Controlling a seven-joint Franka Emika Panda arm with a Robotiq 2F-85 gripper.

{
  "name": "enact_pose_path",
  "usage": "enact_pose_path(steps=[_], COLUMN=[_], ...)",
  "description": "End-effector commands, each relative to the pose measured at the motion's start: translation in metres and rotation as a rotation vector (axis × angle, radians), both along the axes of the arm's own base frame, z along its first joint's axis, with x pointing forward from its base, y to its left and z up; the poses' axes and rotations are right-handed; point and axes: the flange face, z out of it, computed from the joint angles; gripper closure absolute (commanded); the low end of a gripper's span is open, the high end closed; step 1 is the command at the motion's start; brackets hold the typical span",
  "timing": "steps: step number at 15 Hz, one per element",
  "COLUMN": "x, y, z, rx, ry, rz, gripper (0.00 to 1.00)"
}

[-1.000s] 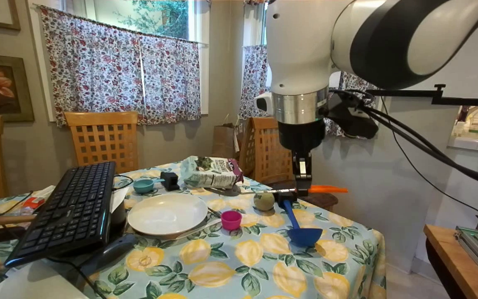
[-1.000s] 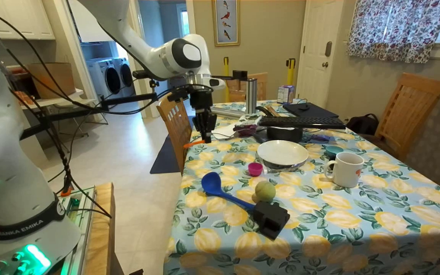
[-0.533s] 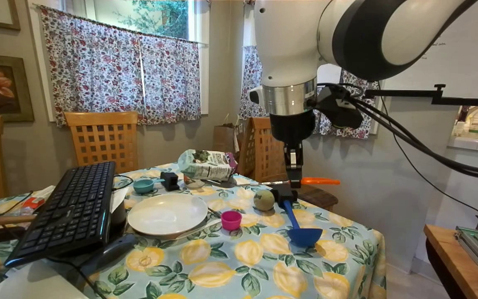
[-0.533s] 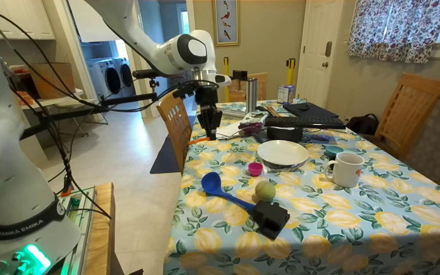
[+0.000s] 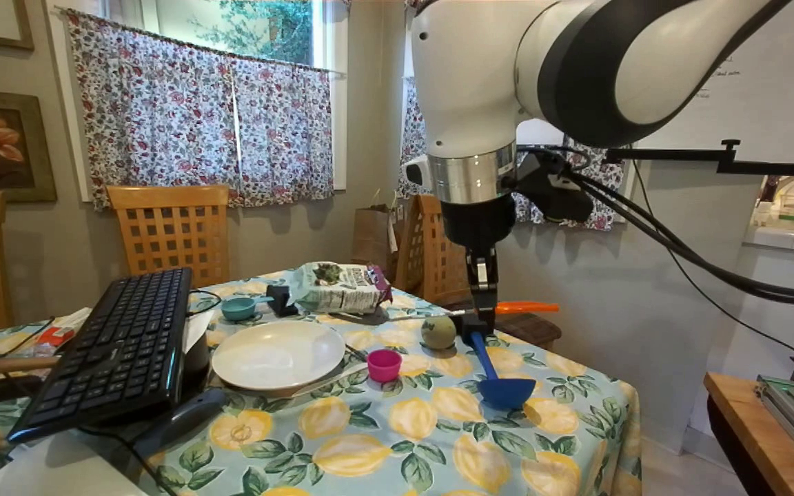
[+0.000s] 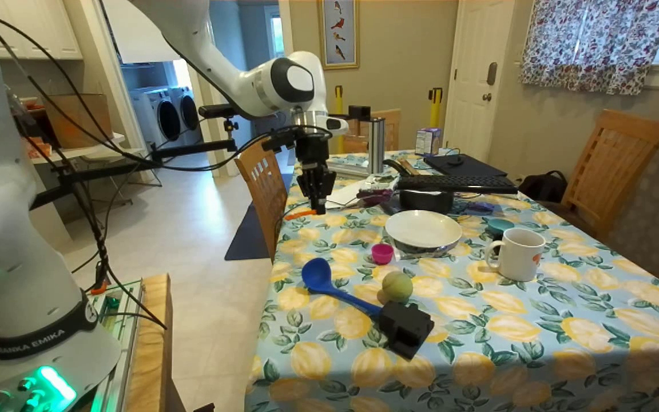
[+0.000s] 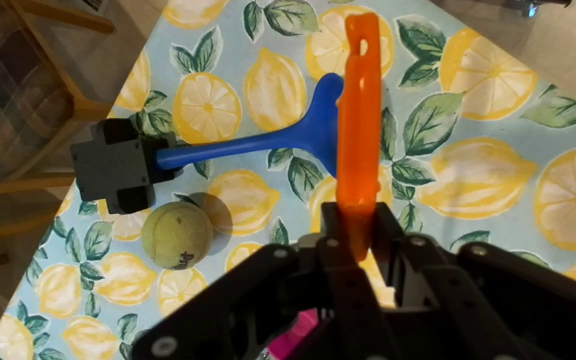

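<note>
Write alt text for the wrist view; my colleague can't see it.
A black end effector grips a long orange plastic handle above a lemon-print tablecloth. Below lie a blue plastic ladle, its handle meeting a boxy black block, and a yellow-green tennis ball.

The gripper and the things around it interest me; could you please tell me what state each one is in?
Gripper: shut on the orange-handled utensil.
Orange-handled utensil: held, handle roughly level.
Printed bag: apparently up on the utensil's far end.
Blue ladle: lying down, handle end at the black block.
Ball: resting near the black block.
Pink cup: upright.
White dish: face up, empty.
Mug: upright, contents unseen.
</note>
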Motion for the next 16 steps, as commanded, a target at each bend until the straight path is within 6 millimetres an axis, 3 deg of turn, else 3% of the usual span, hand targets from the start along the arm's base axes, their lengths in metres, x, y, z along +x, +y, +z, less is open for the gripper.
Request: enact_pose_path(steps=[1, 9, 16], x=[0.03, 0.093, 0.144], y=[-0.006, -0.046, -0.047], z=[-0.005, -0.001, -0.014], rx=[0.021, 0.012, -0.021], ry=[0.027, 0.083, 0.076], rz=[0.016, -0.001, -0.017], gripper=[0.95, 0.95, 0.95])
